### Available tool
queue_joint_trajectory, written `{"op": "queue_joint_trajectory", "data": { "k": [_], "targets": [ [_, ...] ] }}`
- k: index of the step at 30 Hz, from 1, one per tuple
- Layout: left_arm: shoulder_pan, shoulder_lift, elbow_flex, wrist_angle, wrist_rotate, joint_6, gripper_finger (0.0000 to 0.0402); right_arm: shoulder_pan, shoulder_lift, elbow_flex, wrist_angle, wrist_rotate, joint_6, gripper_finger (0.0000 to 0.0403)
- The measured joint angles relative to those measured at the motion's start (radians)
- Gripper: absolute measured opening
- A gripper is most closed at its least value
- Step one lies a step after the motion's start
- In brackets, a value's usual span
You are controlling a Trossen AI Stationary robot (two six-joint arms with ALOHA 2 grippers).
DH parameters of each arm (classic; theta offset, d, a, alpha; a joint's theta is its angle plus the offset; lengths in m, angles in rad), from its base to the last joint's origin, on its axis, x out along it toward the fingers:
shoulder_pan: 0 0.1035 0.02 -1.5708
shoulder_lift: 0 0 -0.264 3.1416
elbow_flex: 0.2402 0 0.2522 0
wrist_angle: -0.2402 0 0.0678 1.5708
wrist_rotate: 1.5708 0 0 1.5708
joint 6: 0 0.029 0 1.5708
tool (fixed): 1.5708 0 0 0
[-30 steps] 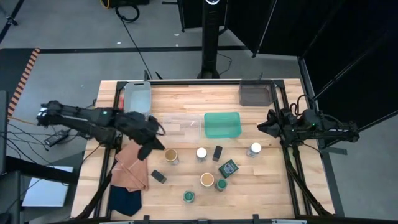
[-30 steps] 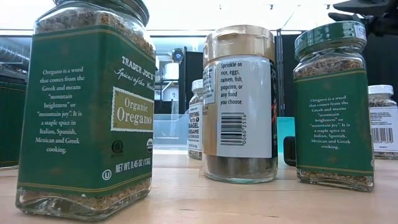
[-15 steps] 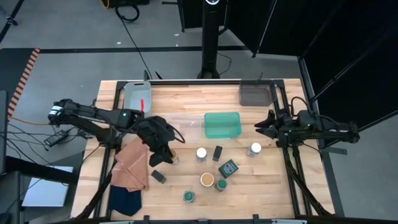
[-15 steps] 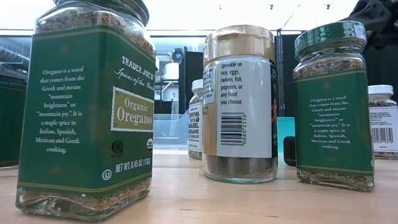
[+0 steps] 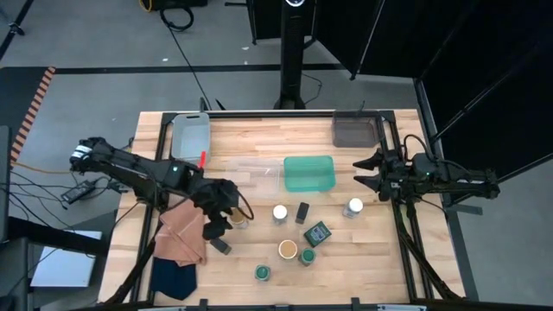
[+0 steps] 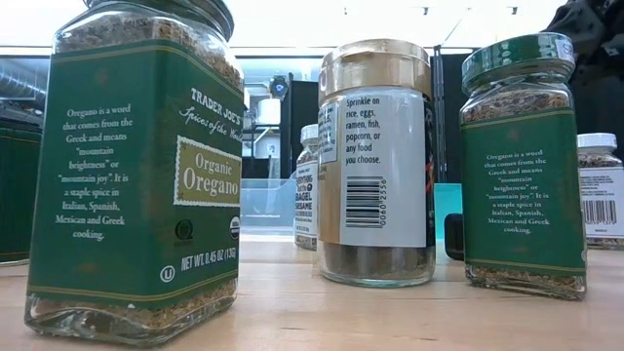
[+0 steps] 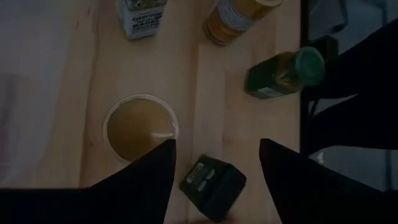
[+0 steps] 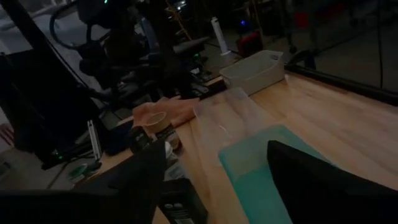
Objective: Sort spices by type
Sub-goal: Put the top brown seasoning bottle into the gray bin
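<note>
The spices stand in a loose group on the wooden table (image 5: 380, 259): round jars with tan (image 5: 287, 250), white (image 5: 280, 212) and green (image 5: 262, 273) lids, and small dark tins (image 5: 301, 212). My left gripper (image 5: 221, 228) hangs open above the group's left end, pointing steeply down. In the left wrist view it (image 7: 217, 146) stands over a dark tin (image 7: 211, 186), with a tan-lidded jar (image 7: 140, 127) just beside one finger. It touches neither. My right gripper (image 5: 361, 175) waits open at the table's right edge, pointing roughly level across the table (image 8: 214, 155).
A teal tray (image 5: 308, 173) and a clear tray (image 5: 251, 173) lie mid-table, with a pale tray (image 5: 191, 134) and a dark grey one (image 5: 352, 130) at the far edge. Orange (image 5: 180, 231) and navy (image 5: 173, 278) cloths lie at the near left. Oregano jars (image 6: 136, 175) fill the low view.
My left gripper has sunk a little and shifted slightly toward the table's near edge, above the tan-lidded jar and dark tin, tipping further downward. My right gripper has opened in place. No spice has moved.
</note>
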Motion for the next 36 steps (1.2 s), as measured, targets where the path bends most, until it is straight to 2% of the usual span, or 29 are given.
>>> {"op": "queue_joint_trajectory", "data": {
  "k": [8,19,25,30,36],
  "targets": [
    [-0.002,0.06,0.0,0.008,-0.023,0.024,0.025,0.0,0.0,0.0,-0.002,0.064,0.0,0.033],
    [0.001,0.131,0.0,0.014,-0.059,0.028,0.0302,0.0,0.0,0.0,-0.002,0.1,0.0,0.0332],
    [0.003,0.131,0.028,-0.016,-0.092,0.002,0.0304,0.0,0.0,0.0,-0.004,0.103,-0.006,0.033],
    [0.003,0.13,0.062,-0.074,-0.18,0.036,0.0303,0.0,0.0,0.0,-0.005,0.105,-0.007,0.0332],
    [0.003,0.159,0.062,-0.085,-0.192,0.078,0.0306,0.0,0.0,0.0,-0.008,0.105,0.0,0.033]
  ]
}}
